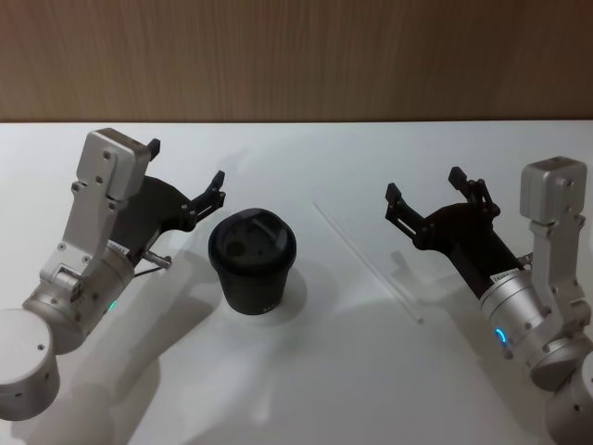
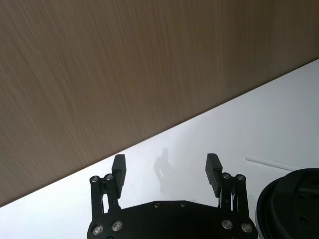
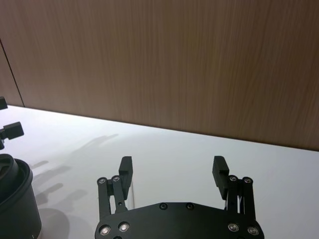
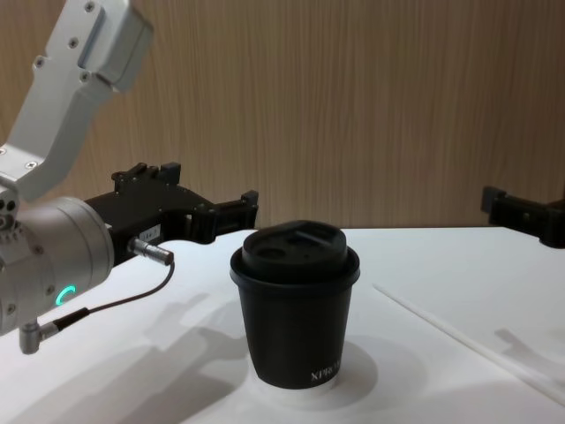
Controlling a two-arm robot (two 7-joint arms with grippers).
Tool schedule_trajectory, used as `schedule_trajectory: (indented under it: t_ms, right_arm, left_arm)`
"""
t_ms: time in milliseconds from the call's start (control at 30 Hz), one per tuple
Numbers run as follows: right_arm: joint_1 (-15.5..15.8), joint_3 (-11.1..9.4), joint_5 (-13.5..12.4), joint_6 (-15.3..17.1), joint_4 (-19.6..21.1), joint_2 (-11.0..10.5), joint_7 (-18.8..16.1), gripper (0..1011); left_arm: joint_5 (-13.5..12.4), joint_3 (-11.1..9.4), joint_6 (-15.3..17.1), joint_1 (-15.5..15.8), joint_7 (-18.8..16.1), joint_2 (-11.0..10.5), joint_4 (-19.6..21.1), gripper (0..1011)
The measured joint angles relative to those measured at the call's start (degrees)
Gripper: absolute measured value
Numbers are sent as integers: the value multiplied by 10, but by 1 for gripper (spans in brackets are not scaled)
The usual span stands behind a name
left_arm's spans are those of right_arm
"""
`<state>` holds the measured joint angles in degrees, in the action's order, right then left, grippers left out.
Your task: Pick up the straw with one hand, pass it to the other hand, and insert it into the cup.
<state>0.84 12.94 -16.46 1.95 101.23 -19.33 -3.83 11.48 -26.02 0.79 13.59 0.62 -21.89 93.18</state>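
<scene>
The black cup (image 1: 252,264) with its sip lid stands upright on the white table, left of centre. The thin white straw (image 1: 368,264) lies flat on the table to the cup's right, running diagonally. My left gripper (image 1: 186,164) hovers open just left of the cup, nothing between its fingers. My right gripper (image 1: 424,184) hovers open above the table, just right of the straw, also holding nothing. The left wrist view shows the left gripper (image 2: 166,164) open, with the cup's lid (image 2: 289,204) and a piece of the straw (image 2: 271,163) beside it. The right wrist view shows the right gripper (image 3: 172,167) open.
A wooden wall (image 1: 296,56) rises at the table's far edge. The white table (image 1: 306,380) is bare in front of the cup. In the chest view the cup (image 4: 296,309) stands at centre, the straw (image 4: 468,340) to its right.
</scene>
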Motion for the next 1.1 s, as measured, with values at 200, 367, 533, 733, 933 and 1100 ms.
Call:
schedule_trajectory:
  t_ms: [200, 367, 533, 733, 933, 1100]
  right_arm:
    - [0, 0, 0, 0, 0, 0, 0, 1001]
    - [0, 0, 0, 0, 0, 0, 0, 1001]
    - [0, 0, 0, 0, 0, 0, 0, 1001]
    - [0, 0, 0, 0, 0, 0, 0, 1001]
    - [0, 0, 0, 0, 0, 0, 0, 1001]
    - [0, 0, 0, 0, 0, 0, 0, 1001]
  left_arm:
    - [0, 0, 0, 0, 0, 0, 0, 1003]
    - [0, 0, 0, 0, 0, 0, 0, 1003]
    - [0, 0, 0, 0, 0, 0, 0, 1003]
    - [0, 0, 0, 0, 0, 0, 0, 1003]
    - [0, 0, 0, 0, 0, 0, 0, 1003]
    - [0, 0, 0, 0, 0, 0, 0, 1003]
